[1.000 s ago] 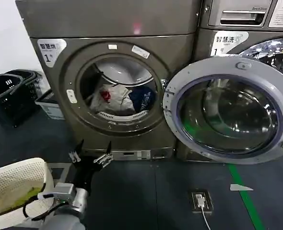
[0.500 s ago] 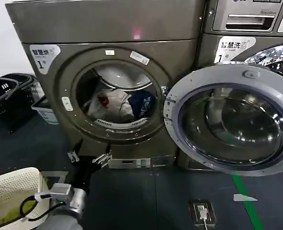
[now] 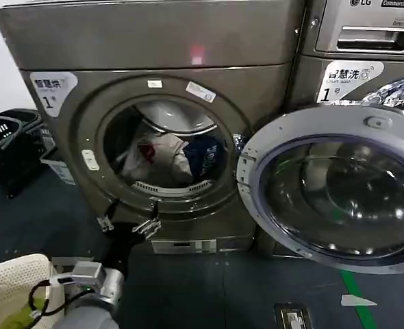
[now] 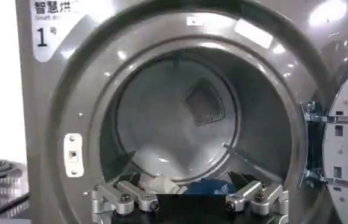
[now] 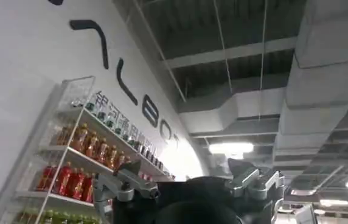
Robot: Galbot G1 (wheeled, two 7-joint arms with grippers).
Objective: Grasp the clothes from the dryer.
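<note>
White and blue clothes [image 3: 171,156] sat centre frame in dryer [image 3: 154,130] | my left hand [image 3: 128,223] released, lower left, below opening | right hand [image 5: 189,185] spread.

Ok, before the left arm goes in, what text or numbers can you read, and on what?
"1": white sticker on the dryer, below blurred Chinese.
"LG": neighbouring machine; the rest is blurred.
"1": its white label, Chinese unreadable.
"LBO": wall lettering, cut off.
</note>
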